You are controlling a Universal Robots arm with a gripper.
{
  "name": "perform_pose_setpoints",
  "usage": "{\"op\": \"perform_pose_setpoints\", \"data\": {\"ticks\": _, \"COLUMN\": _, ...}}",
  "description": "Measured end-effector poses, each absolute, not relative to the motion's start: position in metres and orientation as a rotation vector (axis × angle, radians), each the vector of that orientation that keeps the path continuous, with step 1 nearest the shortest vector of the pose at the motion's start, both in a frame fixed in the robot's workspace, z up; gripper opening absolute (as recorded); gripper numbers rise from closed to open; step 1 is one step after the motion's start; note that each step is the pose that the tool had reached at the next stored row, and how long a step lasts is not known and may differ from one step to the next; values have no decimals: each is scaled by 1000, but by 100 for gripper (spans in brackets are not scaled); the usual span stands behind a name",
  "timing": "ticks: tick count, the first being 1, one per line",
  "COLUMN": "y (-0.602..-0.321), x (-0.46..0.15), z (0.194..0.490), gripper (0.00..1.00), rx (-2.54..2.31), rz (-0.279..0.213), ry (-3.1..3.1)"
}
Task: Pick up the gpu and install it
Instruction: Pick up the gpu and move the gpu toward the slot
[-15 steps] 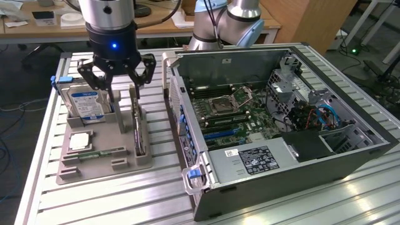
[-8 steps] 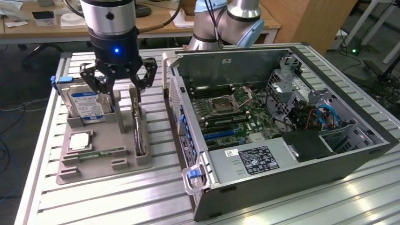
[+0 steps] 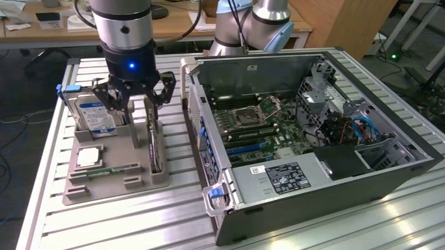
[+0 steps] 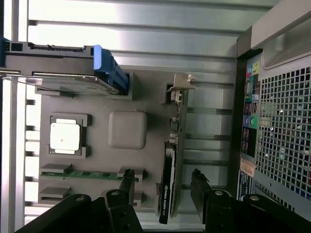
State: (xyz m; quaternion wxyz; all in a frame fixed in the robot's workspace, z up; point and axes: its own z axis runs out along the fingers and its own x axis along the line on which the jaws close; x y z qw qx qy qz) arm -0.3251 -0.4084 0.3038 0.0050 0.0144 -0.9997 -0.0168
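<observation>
Hanging above tray: black two-fingered gripper [image 3: 139,101] [image 4: 164,187] on a silver arm, jaws spread wide, nothing held.
Gpu: thin dark circuit-board gpu [image 3: 153,140] [image 4: 174,145] with pale metal end bracket, stood on edge in a tray slot, between the spread fingers; they appeared clear of it, though contact was hard to judge.
Tray: grey moulded plastic tray [image 3: 132,151] [image 4: 102,104], lay on the slatted aluminium table [image 3: 104,224] [image 4: 146,39].
Hard drive: thick silver hard drive [image 3: 97,117] [image 4: 63,68] with blue-white label, stood upright to the exterior view's left of the gpu.
Processor: square silver processor [image 3: 89,156] [image 4: 64,137], lay flat in a pocket.
Memory stick: narrow green memory stick [image 3: 111,170] [image 4: 92,172], lay flat near the processor.
Computer case: open black computer case [image 3: 306,182] [image 4: 282,121], motherboard exposed, just beside the tray.
</observation>
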Motion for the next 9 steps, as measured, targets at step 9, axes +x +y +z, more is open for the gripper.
{"op": "perform_pose_setpoints", "data": {"ticks": 9, "y": -411, "x": -323, "z": 291, "gripper": 59, "rx": 30, "rz": -52, "ry": -3132}}
